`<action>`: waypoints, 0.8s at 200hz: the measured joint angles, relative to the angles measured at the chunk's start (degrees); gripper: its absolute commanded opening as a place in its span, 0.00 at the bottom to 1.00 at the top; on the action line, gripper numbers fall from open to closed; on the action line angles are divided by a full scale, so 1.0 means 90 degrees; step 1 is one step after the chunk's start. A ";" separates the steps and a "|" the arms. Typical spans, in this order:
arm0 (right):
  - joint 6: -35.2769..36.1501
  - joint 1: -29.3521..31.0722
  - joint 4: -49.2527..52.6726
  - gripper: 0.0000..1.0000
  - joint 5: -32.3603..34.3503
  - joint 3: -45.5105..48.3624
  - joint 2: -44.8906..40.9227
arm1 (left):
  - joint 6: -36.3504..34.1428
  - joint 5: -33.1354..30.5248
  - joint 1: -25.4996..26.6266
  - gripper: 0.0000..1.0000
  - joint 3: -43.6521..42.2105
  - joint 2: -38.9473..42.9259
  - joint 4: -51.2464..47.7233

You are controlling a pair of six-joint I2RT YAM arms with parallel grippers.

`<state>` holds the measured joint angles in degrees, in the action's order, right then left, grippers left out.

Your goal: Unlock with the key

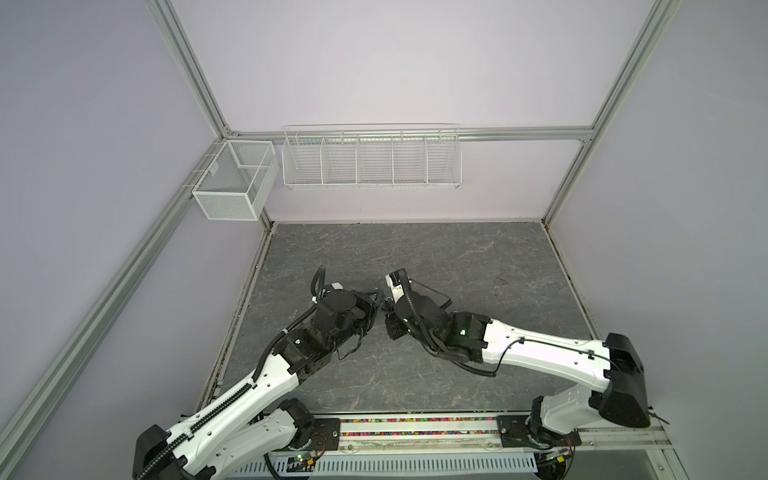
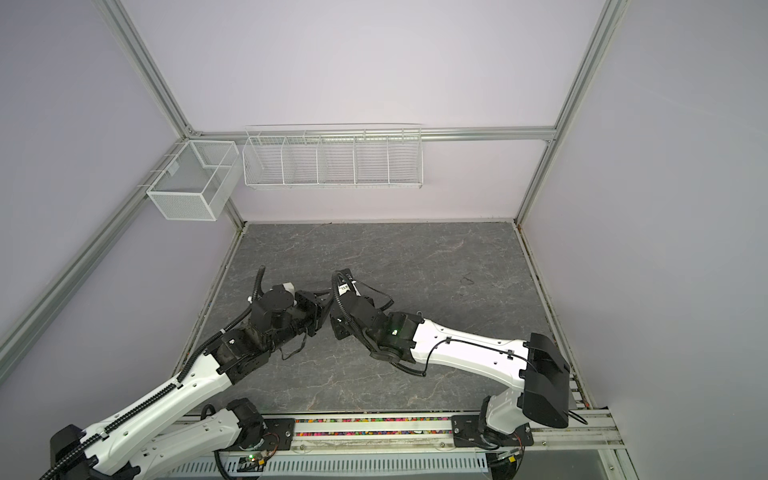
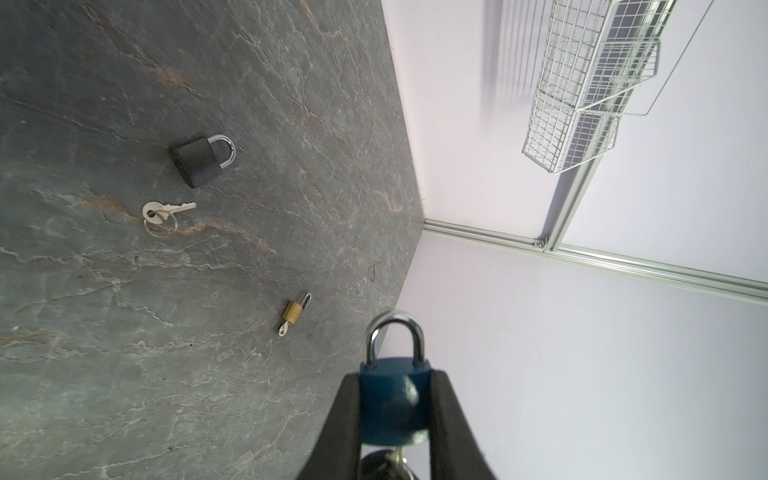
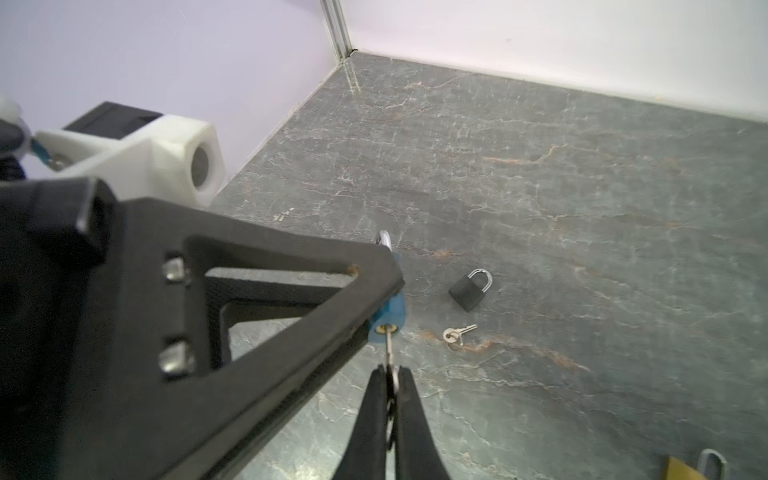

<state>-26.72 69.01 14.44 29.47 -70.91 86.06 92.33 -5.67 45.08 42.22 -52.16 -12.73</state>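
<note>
While the arms met over the middle of the table [image 1: 457, 257], a mesh basket [image 1: 232, 183] hung on the left wall and a divided wire rack [image 1: 372, 160] on the back wall, both well clear of the action. Coming in from the left, the left gripper [image 3: 395, 376] was clamped on the body of the blue padlock [image 3: 392, 399], held up off the table with its shackle seated on both legs. From the right, the right gripper [image 4: 392, 372] was pinched tight on the key [image 4: 389, 345], whose blade sat in the keyhole at the padlock's base. In both top views the wrists themselves blocked any sight of lock and key. Lying on the table were a black padlock [image 3: 198, 162], a loose key [image 3: 164, 210] on a ring just beside it, and, apart from those, a small brass padlock [image 3: 293, 311] with its own key in it. A label [image 2: 344, 287] on the right wrist was too blurred to read.
</note>
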 measured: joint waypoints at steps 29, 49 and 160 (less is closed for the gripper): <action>-0.0151 -0.0136 -0.0039 0.06 -0.0413 -0.0046 -0.0002 | 0.0010 -0.0063 -0.0002 0.00 -0.0002 -0.0005 0.0097; -0.0675 -0.0406 -0.0325 0.06 -0.1154 0.0036 -0.0024 | 0.0024 -0.0216 -0.0019 0.00 -0.0044 -0.0015 0.0194; -0.1010 -0.0593 -0.0656 0.07 -0.1683 0.0665 -0.0554 | -0.0104 0.0153 -0.0163 0.00 0.0005 0.0104 -0.0070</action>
<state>-35.81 63.68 8.54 14.33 -64.93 81.08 91.39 -4.29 43.62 42.26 -51.22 -13.37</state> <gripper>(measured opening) 0.067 0.213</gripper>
